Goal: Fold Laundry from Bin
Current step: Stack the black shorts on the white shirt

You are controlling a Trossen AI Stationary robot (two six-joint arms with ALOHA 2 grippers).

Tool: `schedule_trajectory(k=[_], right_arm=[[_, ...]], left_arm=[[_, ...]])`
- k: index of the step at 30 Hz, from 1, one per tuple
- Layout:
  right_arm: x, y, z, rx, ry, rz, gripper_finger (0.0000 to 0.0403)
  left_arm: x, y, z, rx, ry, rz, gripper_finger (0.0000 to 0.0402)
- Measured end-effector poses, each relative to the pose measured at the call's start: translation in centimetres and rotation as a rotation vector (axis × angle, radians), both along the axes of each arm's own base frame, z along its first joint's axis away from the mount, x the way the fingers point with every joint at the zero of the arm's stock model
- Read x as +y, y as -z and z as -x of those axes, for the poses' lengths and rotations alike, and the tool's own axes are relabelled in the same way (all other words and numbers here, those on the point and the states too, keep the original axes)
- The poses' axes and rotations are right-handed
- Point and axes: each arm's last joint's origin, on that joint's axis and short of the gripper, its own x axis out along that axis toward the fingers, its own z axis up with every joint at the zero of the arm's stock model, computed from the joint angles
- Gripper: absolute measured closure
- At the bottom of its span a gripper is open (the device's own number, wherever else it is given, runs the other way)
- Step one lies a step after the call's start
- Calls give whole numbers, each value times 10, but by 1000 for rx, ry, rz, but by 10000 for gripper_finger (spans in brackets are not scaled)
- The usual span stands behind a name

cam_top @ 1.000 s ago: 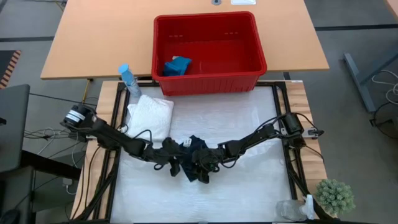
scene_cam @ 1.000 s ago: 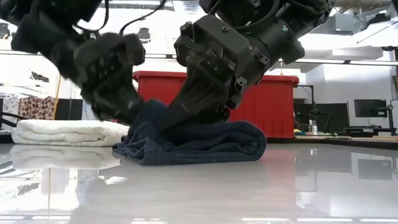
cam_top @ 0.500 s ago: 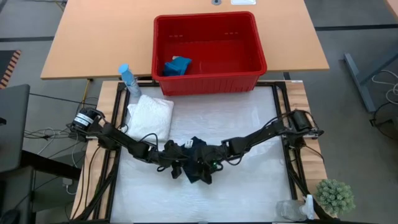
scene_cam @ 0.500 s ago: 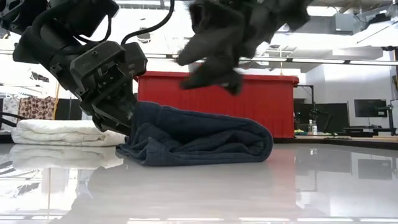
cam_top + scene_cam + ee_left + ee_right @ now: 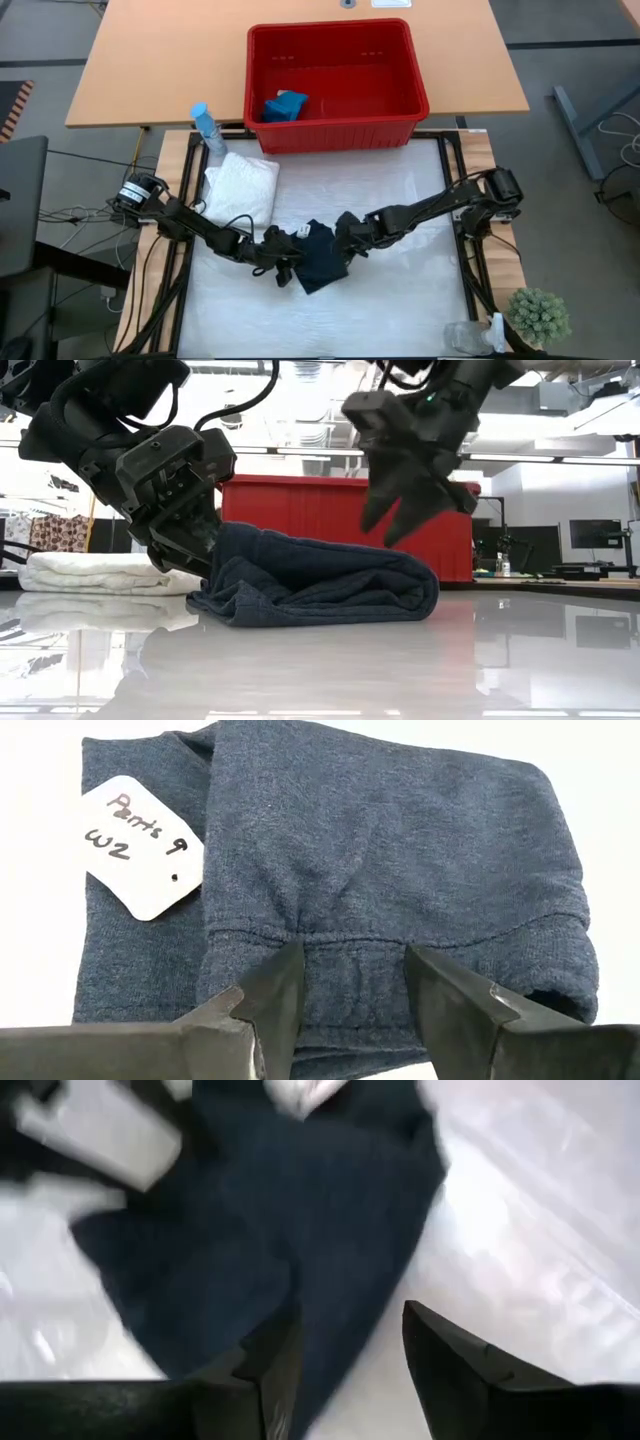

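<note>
While the fold is half set: the navy pants [image 5: 322, 260] lie folded near the middle of the white table [image 5: 400, 310], and the step in hand, as I judge it, is pressing and squaring that bundle.
Left gripper [image 5: 350, 990]: its fingers straddle the stitched waistband edge of the pants at the bundle's left end, resting part open on the fabric. A white tag [image 5: 140, 845] with handwriting lies on the cloth just beyond.
Right gripper [image 5: 400, 520]: released, fingers spread and empty, hanging just above the bundle's right part without touching it.
How to do it well: keep the left gripper low and steady as an anchor, so the layers do not slide. Bring the right gripper down onto the rounded right end and smooth outward, not across, since the soft knit will likely bunch if dragged.
Risk: lifting the left end before the right one presses could open the fold again.
White lacy cloth [image 5: 242, 185]: already folded, lying at the table's far left, well apart from the pants; leave room to set the pants beside it.
Red bin [image 5: 335, 130]: stands at the far edge, with the teal-blue cloth [image 5: 285, 105] inside at its left, not yet taken out.
Blue-capped bottle [image 5: 206, 128]: upright just left of the bin, clear of the work.
</note>
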Motion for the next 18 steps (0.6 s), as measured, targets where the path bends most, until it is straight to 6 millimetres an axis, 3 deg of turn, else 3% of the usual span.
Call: schedule_trajectory(k=[8, 12, 18], right_arm=[[-21, 6, -5, 18, 122, -38, 149], [-19, 15, -11, 18, 113, -70, 120], [-16, 40, -21, 47, 127, -83, 114]], left_arm=[[0, 0, 0, 0, 2, -2, 233], [0, 0, 0, 0, 2, -4, 233], [0, 0, 0, -4, -2, -3, 233]])
